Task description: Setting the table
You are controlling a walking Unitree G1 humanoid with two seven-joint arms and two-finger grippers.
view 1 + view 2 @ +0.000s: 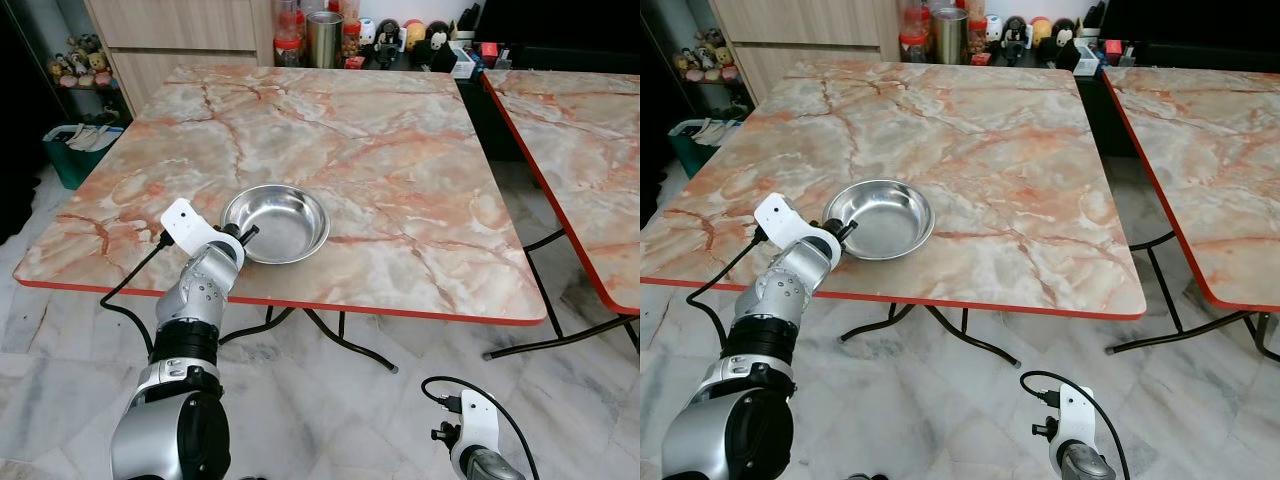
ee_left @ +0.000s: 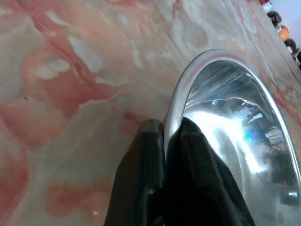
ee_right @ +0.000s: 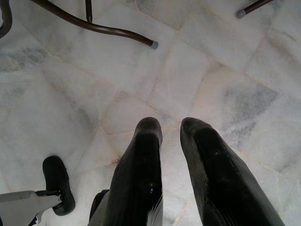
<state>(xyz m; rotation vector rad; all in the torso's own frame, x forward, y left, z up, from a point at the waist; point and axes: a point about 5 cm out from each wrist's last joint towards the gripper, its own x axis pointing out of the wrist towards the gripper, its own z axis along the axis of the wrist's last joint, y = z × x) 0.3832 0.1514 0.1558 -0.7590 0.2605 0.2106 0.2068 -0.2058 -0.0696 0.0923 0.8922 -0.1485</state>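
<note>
steel bowl [image 1: 277,222] sits on the marble worktop [image 1: 400,160], near its front edge, left of centre. left pincer [image 2: 164,136] pinched shut on the bowl's near rim, one finger outside, one inside. right pincer [image 3: 170,129] hangs idle over the floor, fingers slightly parted, holding nothing. judgement: thin rim grip, so keep the bowl level, move slowly, lower until flat on the worktop before letting go; a tilt could slip it.

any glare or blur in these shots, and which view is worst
Left wrist view is worst: a blown-out white glare inside the steel bowl, with the left tool pinching its rim, close and soft. Left eye view is sharp, with a mild sheen on the marble table. Right wrist view: the right tool looms dark over an evenly lit floor.
</note>
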